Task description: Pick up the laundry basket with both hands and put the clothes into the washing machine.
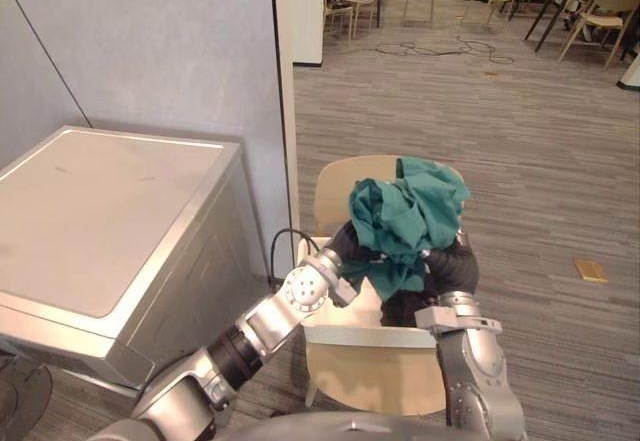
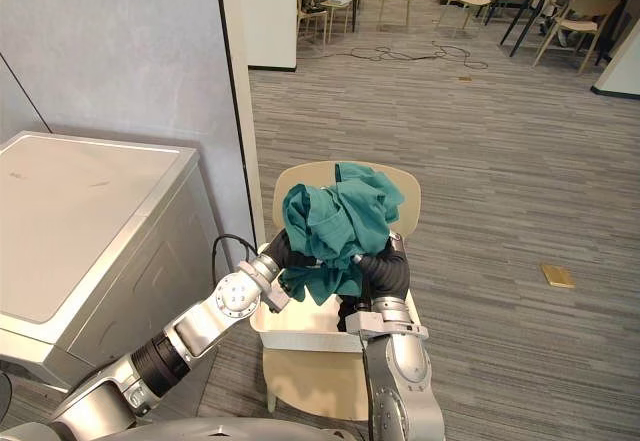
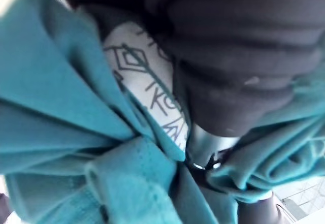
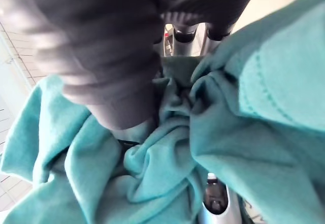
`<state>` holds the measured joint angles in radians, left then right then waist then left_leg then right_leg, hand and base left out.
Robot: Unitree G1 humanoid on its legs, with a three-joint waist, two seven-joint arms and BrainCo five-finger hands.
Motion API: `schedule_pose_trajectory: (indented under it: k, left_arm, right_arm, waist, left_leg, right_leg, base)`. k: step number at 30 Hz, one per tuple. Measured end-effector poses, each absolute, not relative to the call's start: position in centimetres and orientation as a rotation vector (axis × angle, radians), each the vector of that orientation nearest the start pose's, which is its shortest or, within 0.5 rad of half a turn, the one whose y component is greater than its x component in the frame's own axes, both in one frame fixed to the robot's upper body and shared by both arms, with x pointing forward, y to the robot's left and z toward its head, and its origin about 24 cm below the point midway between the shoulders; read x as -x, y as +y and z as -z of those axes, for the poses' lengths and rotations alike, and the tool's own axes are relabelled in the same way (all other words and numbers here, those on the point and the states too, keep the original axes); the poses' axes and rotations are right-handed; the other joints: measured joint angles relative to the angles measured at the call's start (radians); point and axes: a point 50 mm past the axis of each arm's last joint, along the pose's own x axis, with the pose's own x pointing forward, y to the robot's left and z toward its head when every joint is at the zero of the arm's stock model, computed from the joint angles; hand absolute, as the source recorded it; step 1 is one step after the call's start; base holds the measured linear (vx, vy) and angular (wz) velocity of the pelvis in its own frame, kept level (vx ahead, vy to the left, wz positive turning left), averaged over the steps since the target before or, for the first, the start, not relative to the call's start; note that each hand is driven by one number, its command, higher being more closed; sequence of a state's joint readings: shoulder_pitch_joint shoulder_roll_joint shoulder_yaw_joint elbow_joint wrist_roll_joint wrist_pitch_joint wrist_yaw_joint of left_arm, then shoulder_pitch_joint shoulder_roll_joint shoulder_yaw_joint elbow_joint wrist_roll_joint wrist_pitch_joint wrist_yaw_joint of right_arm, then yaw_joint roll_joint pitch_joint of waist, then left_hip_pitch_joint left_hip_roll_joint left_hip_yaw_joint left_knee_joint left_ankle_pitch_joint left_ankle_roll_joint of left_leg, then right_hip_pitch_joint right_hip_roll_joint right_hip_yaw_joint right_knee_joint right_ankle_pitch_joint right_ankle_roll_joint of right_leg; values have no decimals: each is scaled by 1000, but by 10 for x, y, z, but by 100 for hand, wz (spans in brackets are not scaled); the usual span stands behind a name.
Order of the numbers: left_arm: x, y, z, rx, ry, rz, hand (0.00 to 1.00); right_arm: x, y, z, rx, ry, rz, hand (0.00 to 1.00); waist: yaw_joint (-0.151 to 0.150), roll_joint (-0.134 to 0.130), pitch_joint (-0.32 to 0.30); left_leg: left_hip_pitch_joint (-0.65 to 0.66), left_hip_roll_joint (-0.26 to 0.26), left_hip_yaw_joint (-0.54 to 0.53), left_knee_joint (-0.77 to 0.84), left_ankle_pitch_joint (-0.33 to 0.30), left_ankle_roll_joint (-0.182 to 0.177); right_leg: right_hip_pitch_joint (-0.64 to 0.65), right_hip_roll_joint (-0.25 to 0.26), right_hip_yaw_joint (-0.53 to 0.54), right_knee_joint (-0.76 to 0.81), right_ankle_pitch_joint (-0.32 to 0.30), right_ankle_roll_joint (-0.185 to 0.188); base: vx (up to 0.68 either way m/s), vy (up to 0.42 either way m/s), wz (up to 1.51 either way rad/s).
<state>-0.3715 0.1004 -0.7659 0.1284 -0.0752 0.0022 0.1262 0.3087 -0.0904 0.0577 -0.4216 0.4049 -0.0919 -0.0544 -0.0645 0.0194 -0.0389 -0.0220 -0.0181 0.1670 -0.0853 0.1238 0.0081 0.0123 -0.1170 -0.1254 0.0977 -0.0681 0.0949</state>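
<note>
A bundle of teal clothes (image 1: 405,216) is held up above a white laundry basket (image 1: 370,336) that sits on a beige chair (image 1: 340,186). My left hand (image 1: 348,244) grips the bundle from its left side and my right hand (image 1: 452,266) from its right. In the left wrist view, teal cloth (image 3: 76,132) with a white printed label (image 3: 152,92) bunches round a silver finger (image 3: 203,155). In the right wrist view, dark-tipped fingers (image 4: 218,28) curl over the teal folds (image 4: 167,153). The silver washing machine (image 1: 90,221) stands to the left with its front door open.
A blue-grey partition wall (image 1: 180,51) rises behind the washing machine. Grey carpet stretches to the right, with a small yellowish plate (image 1: 590,270) on it. Far back stand tables and chairs (image 1: 590,11), and loose cables (image 1: 440,49) lie on the floor.
</note>
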Motion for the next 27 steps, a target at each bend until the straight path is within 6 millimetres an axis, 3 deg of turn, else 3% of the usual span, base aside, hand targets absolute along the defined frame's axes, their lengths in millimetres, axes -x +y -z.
schedule_pose_trajectory:
  k: [1,2,13,19,23,27]
  left_arm:
    - [-249,-17,-73,-205,-166,702,100]
    - [-249,-17,-73,-205,-166,702,100]
    - [-247,-19,-61,-210,-114,720,100]
    - [-219,0,-37,5,51,706,100]
    - [-233,6,-43,41,56,625,100]
    - [-254,37,-45,116,69,425,100]
  right_arm:
    - [-192,-167,-82,-329,-198,42,100]
    - [-192,-167,-82,-329,-198,42,0]
    - [-184,-173,-72,-314,-138,69,0]
    - [-173,-182,-63,-310,-96,83,0]
    - [-170,-194,-62,-309,-101,152,0]
    - [-164,-218,-63,-282,-113,258,0]
  waist:
    - [0,-1,0]
    - [0,-1,1]
    - [2,-10,5]
    - [15,-7,3]
    - [7,-9,4]
    - [3,-10,5]
  left_leg:
    - [0,0,0,0,0,0]
    - [0,0,0,0,0,0]
    - [0,-2,-1,0,0,0]
    - [-6,0,-3,0,-1,0]
    - [-8,-1,2,-1,0,0]
    - [-4,0,12,-1,0,0]
  right_leg:
    - [0,0,0,0,0,0]
    - [0,0,0,0,0,0]
    - [0,-1,0,2,-2,3]
    - [-6,0,-2,4,-8,8]
    - [-12,0,3,9,-7,8]
    - [-14,1,8,10,-3,4]
  base:
    - [0,0,0]
    - [0,0,0]
    - [0,0,0]
    - [0,0,1]
    - [0,0,-4]
    - [0,0,-7]
